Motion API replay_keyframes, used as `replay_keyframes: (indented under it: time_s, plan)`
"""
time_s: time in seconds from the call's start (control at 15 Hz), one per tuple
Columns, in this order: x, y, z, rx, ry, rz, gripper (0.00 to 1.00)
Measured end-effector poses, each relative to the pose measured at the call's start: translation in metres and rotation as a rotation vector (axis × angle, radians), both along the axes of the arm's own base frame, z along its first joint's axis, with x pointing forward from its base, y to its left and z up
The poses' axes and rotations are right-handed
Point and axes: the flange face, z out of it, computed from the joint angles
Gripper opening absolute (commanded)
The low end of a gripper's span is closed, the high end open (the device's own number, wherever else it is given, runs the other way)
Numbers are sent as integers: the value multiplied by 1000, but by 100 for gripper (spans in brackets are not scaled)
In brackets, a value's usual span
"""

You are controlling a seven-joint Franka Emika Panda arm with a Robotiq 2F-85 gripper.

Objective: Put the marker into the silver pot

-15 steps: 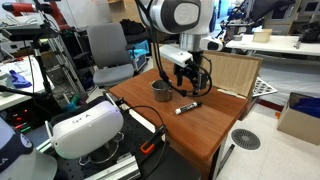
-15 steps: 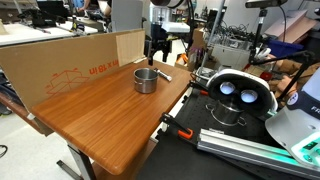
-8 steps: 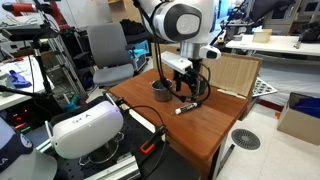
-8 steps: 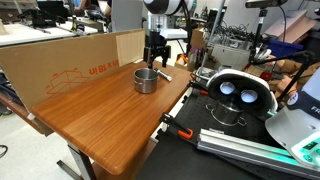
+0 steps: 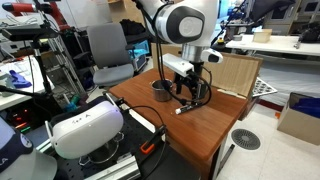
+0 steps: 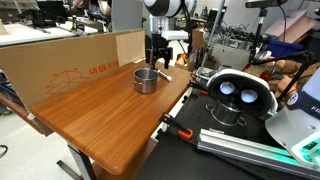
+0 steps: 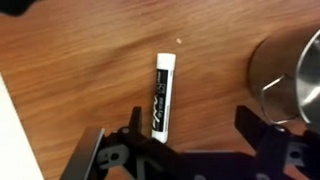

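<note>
- The marker lies flat on the wooden desk, a little left of centre in the wrist view. Its long axis runs up and down the picture, and nothing is holding it.
- In an exterior view the marker rests on the desk just beside the silver pot and outside it, so the pick-up is not yet done.
- The tool hangs above the marker with its jaws spread wide. One finger is to the left of the marker and the other far to the right, and neither touches it.
- The marker sits nearer the left finger than the right. I judge that on closing, the left finger would reach it first and could shove or roll the round barrel sideways before the right one arrives.
- The lower end of the marker sits nearest the tool. A pinch there rather than at the middle could let the marker swing or slip during the lift.
- The silver pot fills the right edge of the wrist view, close to the right finger. A straight descent risks that finger clipping the rim and knocking the pot aside.
- At release, the risk is the marker landing across the rim and tipping back onto the desk. Lowering one end into the pot first would guard against that.
</note>
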Motion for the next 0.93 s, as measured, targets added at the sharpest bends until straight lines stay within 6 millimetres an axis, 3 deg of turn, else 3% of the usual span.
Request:
replay_keyframes:
  time_s: [0.6,0.67,0.73,0.93]
  plan:
    - [9,-15,-11,-19,1,-58,100]
    - [11,-16,-12,-21,0,-68,75]
    - [12,-17,-13,-24,0,-76,74]
    - [16,-19,-17,-27,0,-83,49]
